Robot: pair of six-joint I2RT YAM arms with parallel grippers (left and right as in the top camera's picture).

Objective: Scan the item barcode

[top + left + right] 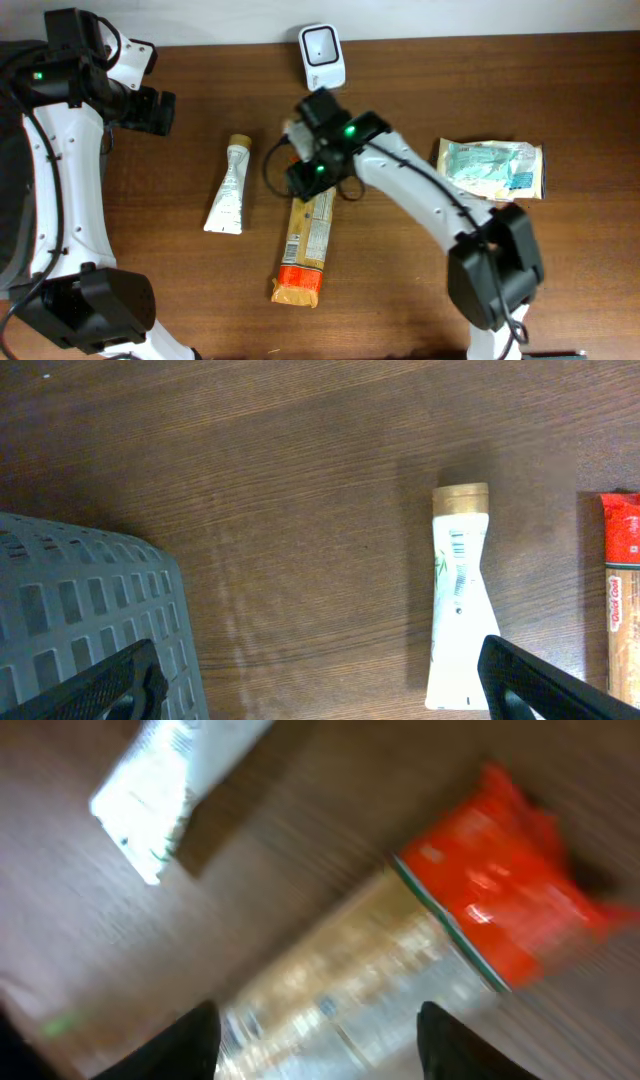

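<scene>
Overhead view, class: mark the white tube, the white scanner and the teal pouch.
white tube point(228, 195), overhead view, middle of its body.
white scanner point(322, 52), overhead view, its front face.
teal pouch point(490, 168), overhead view, centre of the pouch.

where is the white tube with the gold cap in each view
Overhead: white tube lies left of centre, its cap pointing to the top of the picture.
Left wrist: tube right of centre, cap up, barcode showing.
Right wrist: tube in the top left corner, blurred, cap not visible.
Shared landmark: the red-ended packet beside the tube; at the right edge in the left wrist view, centre-right in the right wrist view.
</scene>
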